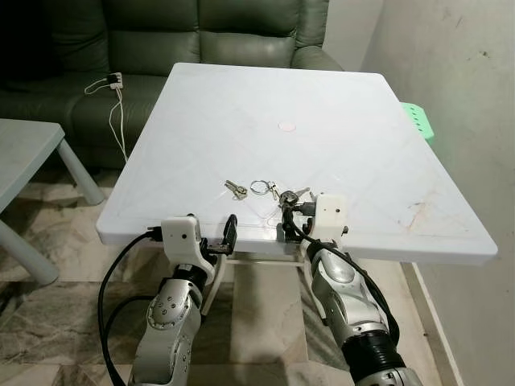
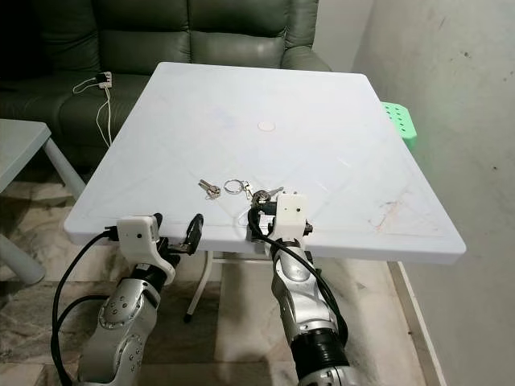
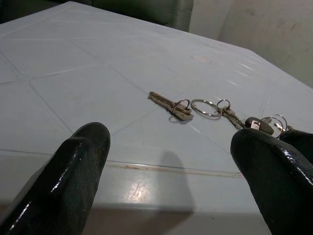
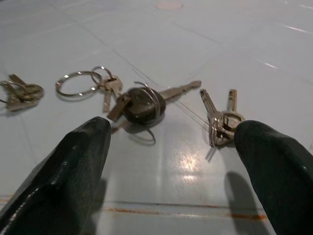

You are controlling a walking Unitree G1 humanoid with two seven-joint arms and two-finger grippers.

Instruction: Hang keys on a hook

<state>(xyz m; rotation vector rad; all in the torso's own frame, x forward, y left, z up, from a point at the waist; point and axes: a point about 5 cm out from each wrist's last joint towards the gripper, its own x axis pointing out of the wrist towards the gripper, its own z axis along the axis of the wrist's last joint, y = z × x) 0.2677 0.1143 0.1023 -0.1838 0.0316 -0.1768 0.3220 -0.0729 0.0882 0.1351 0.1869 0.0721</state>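
White table (image 1: 338,121) by a sofa (image 1: 201,32) is being faced, keys (image 4: 142,104) lying untouched near its front edge, both grippers, right (image 4: 171,161) and left (image 3: 166,171), being held spread just short of them; nothing is being gripped, hanging undone.

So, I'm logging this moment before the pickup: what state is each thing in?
Left gripper: open, at the near table edge, holding nothing.
Right gripper: open, low over the keys, holding nothing.
Black-headed key bunch: flat on the table, ungrasped.
Silver key pair: flat, beside the right finger.
Small key set: flat, apart.
White table: upright.
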